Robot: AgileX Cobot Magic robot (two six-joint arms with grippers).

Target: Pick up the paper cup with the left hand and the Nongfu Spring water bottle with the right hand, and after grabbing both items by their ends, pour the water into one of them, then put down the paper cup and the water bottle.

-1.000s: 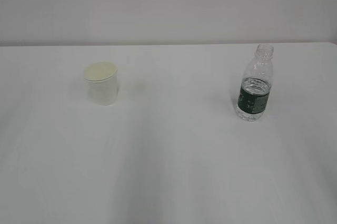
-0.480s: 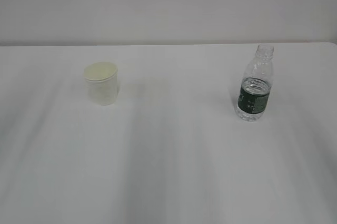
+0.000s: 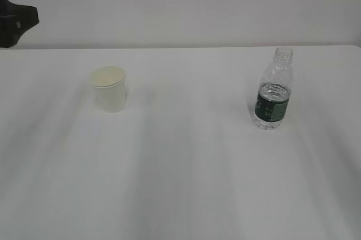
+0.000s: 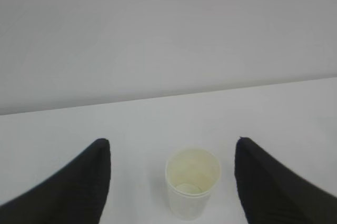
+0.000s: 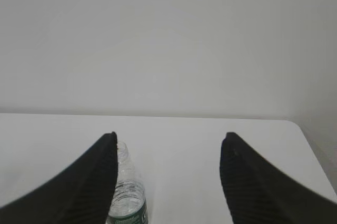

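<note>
The white paper cup (image 3: 109,89) stands upright on the left of the table. In the left wrist view the paper cup (image 4: 192,182) lies ahead of my left gripper (image 4: 171,140), whose black fingers (image 4: 79,187) stand wide open, apart from the cup. The Nongfu Spring water bottle (image 3: 273,90) stands upright and capless on the right, with water (image 3: 272,105) reaching about its green label. In the right wrist view the bottle (image 5: 127,200) shows ahead, beside the left finger and partly hidden by it. My right gripper (image 5: 170,134) is open and empty.
A white table (image 3: 186,172) carries both things, and its far edge meets a plain pale wall. A black part of the left arm (image 3: 17,21) juts in at the exterior view's left edge, above the table's far edge.
A black part of the left arm has come into the exterior view at the left edge. Cup and bottle have not moved.
</note>
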